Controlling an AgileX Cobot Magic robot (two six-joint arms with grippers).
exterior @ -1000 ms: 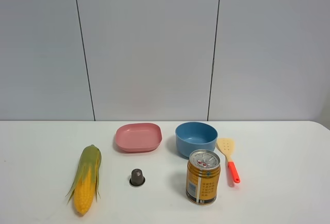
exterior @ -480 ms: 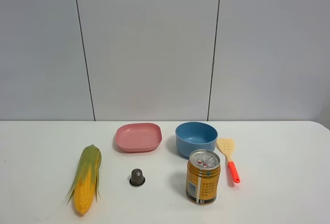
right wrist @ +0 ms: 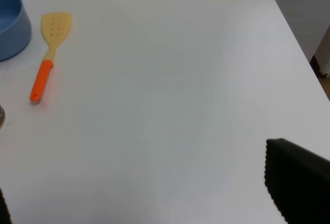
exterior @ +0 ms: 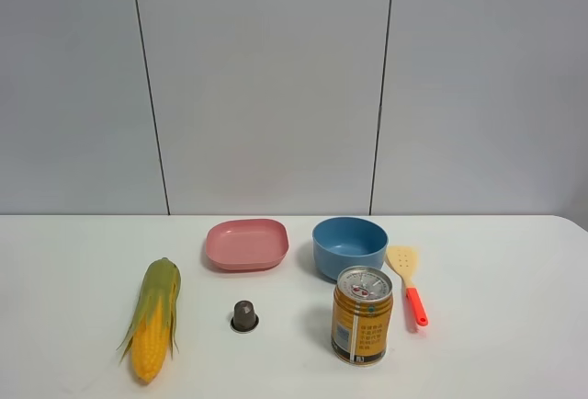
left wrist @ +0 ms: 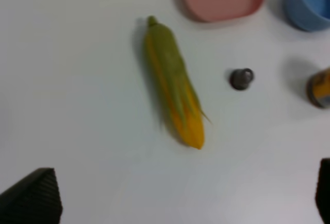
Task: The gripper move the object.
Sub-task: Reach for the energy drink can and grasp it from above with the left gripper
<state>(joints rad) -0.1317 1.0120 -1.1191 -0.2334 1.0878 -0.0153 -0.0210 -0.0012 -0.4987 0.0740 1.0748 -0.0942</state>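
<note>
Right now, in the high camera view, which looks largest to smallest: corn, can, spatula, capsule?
1. The corn and the can: alike overall, so I do not rank them; the corn is longer, the can wider.
2. The spatula.
3. The capsule, clearly smallest.

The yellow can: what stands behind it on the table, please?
Behind the can stands the blue bowl, with the spatula beside it to the right. The can's top covers the bowl's lower front edge, so whether they touch cannot be told.
</note>
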